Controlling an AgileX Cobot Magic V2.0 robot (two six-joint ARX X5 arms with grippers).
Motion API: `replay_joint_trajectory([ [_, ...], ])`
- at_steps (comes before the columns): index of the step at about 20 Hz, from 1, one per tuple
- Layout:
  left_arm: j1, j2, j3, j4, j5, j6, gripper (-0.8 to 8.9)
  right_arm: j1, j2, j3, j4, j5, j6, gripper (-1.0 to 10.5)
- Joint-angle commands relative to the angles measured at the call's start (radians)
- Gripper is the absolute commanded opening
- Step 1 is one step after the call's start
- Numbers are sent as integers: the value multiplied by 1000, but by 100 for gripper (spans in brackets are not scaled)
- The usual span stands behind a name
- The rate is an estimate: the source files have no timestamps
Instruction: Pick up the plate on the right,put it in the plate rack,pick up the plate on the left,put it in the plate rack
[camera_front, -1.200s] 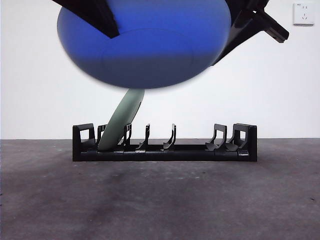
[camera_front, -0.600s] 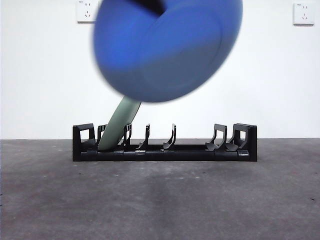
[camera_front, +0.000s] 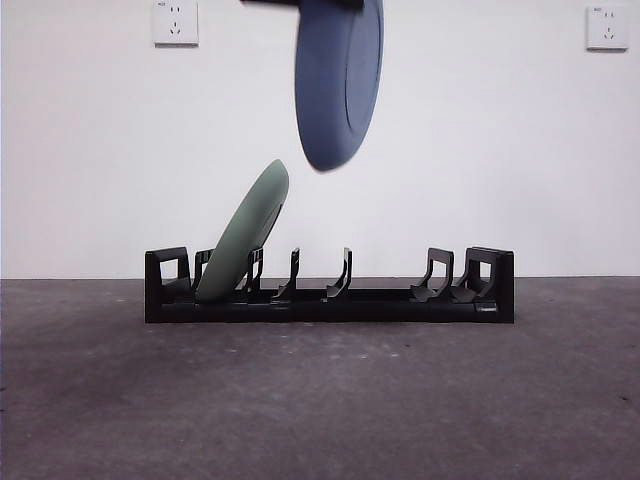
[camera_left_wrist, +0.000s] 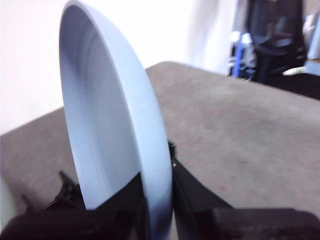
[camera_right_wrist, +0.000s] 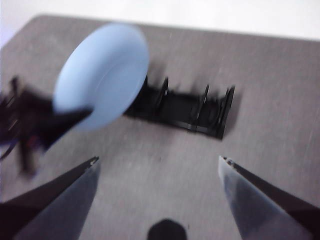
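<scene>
A blue plate hangs upright and edge-on high above the plate rack, over its middle slots. My left gripper is shut on the plate's rim; in the front view only a black tip of it shows at the top edge. A pale green plate leans in a slot near the rack's left end. My right gripper is open and holds nothing, hovering back from the rack and the blue plate.
The dark grey table stretches in front of the rack. Several rack slots to the right of the green plate hold nothing. A white wall with two sockets stands behind. The left arm shows dark and blurred in the right wrist view.
The blue plate has turned from facing the camera to upright and edge-on, and has moved back over the rack. The second arm has left the front view.
</scene>
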Motion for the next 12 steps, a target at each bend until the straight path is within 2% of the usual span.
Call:
replay_joint_trajectory([
  [1, 17, 85, 81, 27, -9, -19, -9, 1, -8, -9, -26, -8, -8, 406],
  [7, 51, 266, 235, 18, -36, -21, -9, 1, -19, -9, -48, -13, -8, 406],
  [12, 92, 356, 246, 97, -107, -66, -9, 1, -19, -10, -48, -13, -15, 406],
])
